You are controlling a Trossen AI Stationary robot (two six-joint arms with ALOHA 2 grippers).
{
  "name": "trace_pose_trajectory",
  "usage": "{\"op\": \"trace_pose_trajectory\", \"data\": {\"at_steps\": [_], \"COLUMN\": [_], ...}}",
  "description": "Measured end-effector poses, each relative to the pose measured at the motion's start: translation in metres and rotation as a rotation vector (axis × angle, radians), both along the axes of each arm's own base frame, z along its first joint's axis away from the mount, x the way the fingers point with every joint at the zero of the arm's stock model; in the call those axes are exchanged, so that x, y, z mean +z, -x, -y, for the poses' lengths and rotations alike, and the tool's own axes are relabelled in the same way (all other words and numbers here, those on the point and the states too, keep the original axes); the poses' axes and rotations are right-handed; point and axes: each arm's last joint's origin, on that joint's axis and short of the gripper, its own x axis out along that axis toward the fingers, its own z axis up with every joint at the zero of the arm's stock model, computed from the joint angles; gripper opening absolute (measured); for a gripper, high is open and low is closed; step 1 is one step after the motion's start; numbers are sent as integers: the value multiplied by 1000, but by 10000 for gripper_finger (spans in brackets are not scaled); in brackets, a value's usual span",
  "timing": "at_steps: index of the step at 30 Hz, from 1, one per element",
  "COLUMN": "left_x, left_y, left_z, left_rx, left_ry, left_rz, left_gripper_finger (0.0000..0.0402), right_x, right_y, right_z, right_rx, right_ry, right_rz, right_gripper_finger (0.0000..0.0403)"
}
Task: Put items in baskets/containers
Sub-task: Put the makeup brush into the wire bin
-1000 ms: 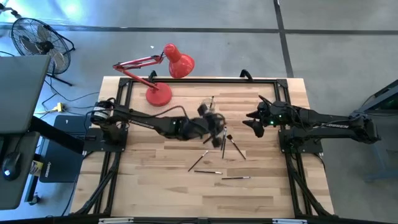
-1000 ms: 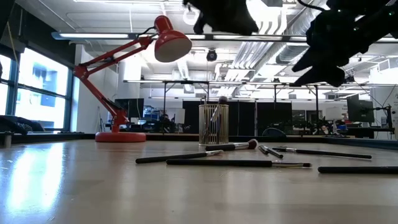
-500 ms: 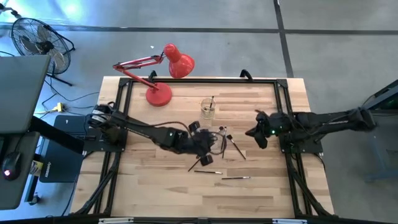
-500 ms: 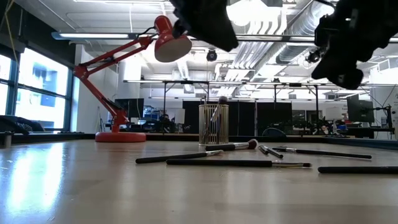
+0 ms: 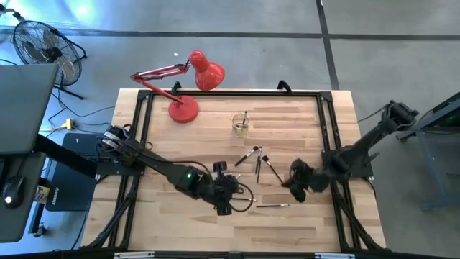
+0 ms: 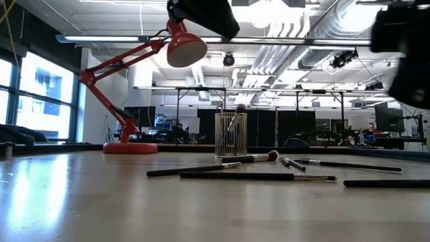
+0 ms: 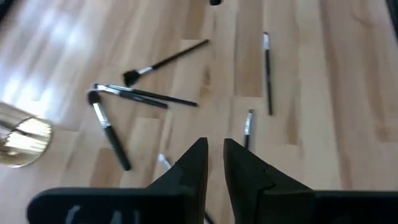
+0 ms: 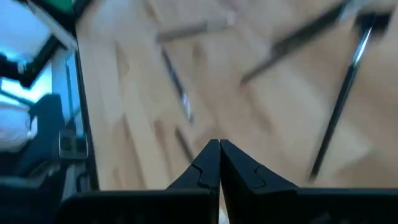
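The small glass cup (image 5: 240,128) stands at the table's far middle with one brush (image 5: 245,119) upright in it; it also shows in the low view (image 6: 230,134). Several thin brushes (image 5: 259,164) lie flat on the wood in front of it (image 7: 146,94) (image 6: 255,177). My left gripper (image 5: 224,196) hovers a little to the front of the table's middle, left of the scattered brushes, its fingers (image 7: 200,163) narrowly open with nothing between them. My right gripper (image 5: 296,184) hangs over the right part of the table beside the brushes, shut and empty (image 8: 219,149).
A red desk lamp (image 5: 185,108) stands at the far left, its head (image 6: 186,46) reaching over the back edge. Black frame rails (image 5: 140,137) run along the table's left, far and right sides. One brush (image 5: 273,206) lies near the front, between the two grippers.
My left gripper has drawn back from over the cup toward the table's near edge and a little to the left, leaving the cup in plain sight. My right gripper has also travelled toward the near edge. The brushes and the cup have stayed in place.
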Motion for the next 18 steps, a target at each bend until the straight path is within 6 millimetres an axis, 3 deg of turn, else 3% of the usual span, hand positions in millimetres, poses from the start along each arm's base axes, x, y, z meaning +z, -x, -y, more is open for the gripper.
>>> {"op": "trace_pose_trajectory", "data": {"at_steps": [6, 12, 18], "left_x": [2, 9, -7], "left_y": [-5, -15, -40], "left_z": [-3, -8, -9], "left_rx": [-27, -69, -113], "left_ry": [56, 90, 151], "left_rz": [12, 104, 179], "left_gripper_finger": [40, 40, 39], "right_x": [2, 17, 17], "right_y": [8, 25, 54], "right_z": [-44, -71, -87], "right_rx": [82, 174, 247], "right_ry": [13, 249, 432], "right_rz": [-150, -280, -173], "right_gripper_finger": [1, 0, 0]}}
